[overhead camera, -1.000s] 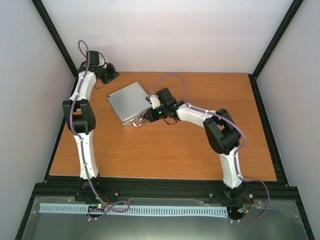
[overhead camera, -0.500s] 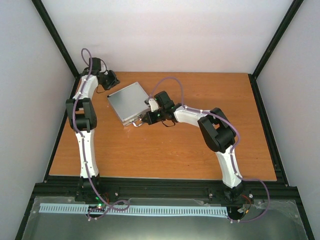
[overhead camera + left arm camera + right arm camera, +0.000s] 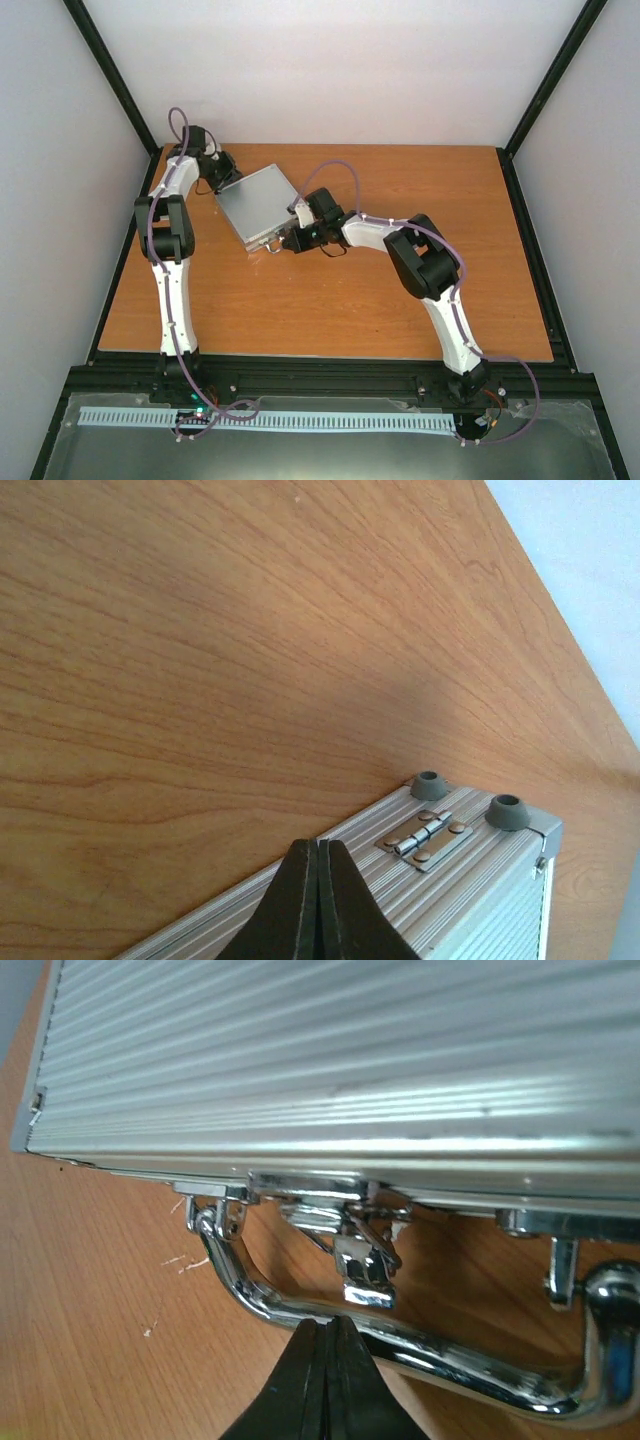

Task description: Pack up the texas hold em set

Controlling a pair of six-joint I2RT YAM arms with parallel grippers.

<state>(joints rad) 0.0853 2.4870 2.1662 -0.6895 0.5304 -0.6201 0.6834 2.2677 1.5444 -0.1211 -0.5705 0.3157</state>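
The texas hold em set shows only as a small silver ribbed metal case (image 3: 258, 203), lid down, lying flat on the wooden table at the back left. My left gripper (image 3: 222, 172) is shut, its tips (image 3: 316, 846) resting over the case's back edge (image 3: 470, 900) beside a small hinge (image 3: 428, 837). On the opposite side my right gripper (image 3: 285, 240) is also shut and holds nothing. Its tips (image 3: 327, 1326) touch the chrome handle (image 3: 250, 1290), just below a chrome latch (image 3: 365, 1270) that hangs from the case's front (image 3: 330, 1060). What is inside the case is hidden.
The wooden table (image 3: 330, 300) is bounded by black frame posts and white walls on three sides. Two grey rubber feet (image 3: 503, 812) stick out of the case's hinge side. A few pale scratch marks (image 3: 185, 1258) mark the wood near the handle.
My left gripper has moved down, from off the case's back corner to its hinge edge. The right arm has reached lower and its elbow has come in; the case has stayed put.
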